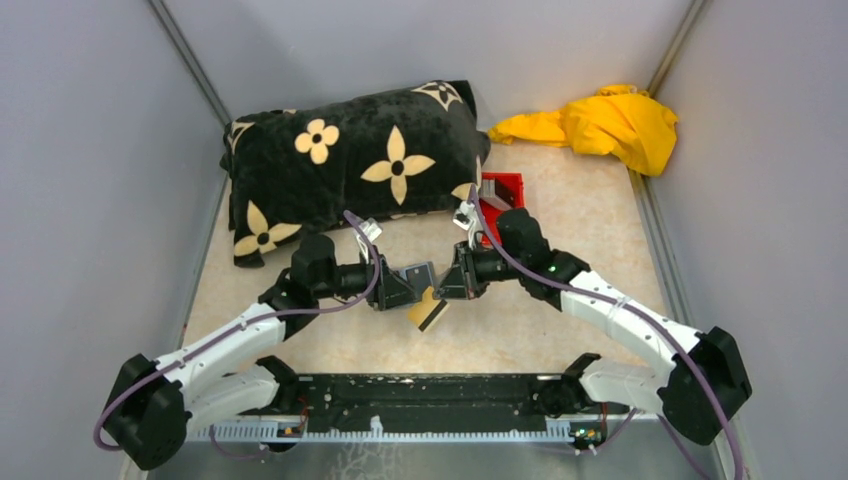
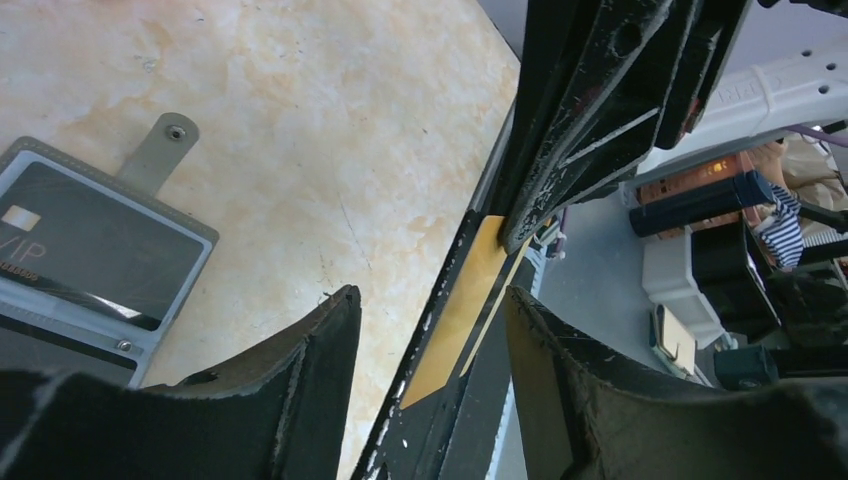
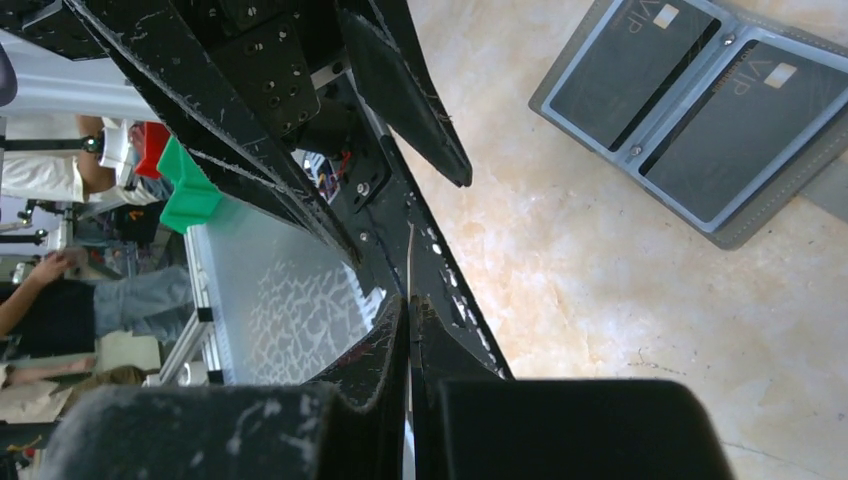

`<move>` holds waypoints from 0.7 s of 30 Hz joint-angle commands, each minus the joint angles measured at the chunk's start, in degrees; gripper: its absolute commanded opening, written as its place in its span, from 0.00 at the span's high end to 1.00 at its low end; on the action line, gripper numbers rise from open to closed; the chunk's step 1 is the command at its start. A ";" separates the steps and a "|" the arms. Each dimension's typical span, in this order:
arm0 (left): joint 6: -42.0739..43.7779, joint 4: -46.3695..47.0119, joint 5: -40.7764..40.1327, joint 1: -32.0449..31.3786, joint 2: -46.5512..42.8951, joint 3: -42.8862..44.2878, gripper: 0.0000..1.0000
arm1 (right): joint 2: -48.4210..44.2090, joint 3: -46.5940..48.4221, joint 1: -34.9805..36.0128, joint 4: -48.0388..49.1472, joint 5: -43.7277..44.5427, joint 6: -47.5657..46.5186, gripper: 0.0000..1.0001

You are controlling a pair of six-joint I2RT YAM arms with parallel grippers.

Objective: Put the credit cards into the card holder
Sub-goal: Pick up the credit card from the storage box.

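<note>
Left wrist shows the tan card [image 2: 458, 312] broadside; right wrist, edge-on.

Glossy cards [image 3: 745, 125] fill a matt holder [image 3: 690, 95] on smooth tabletop [image 3: 600, 290].

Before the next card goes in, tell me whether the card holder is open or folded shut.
Open: the card holder lies spread flat on the table, both inner pockets facing up and showing dark cards.
</note>
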 commanded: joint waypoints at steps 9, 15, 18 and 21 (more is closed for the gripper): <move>-1.96 6.14 8.99 0.17 3.25 -1.58 0.54 | 3.37 2.14 0.29 5.50 -3.59 0.44 1.00; -1.85 6.15 9.45 0.12 4.11 -1.42 0.62 | 4.37 2.99 -0.93 6.21 -5.83 0.41 1.00; -2.02 6.55 10.28 0.12 5.12 -1.38 0.66 | 5.12 3.26 -1.37 6.17 -6.53 0.26 1.00; -2.31 7.16 10.98 0.12 5.87 -1.44 0.76 | 5.71 2.96 -2.18 6.62 -7.44 -0.03 1.00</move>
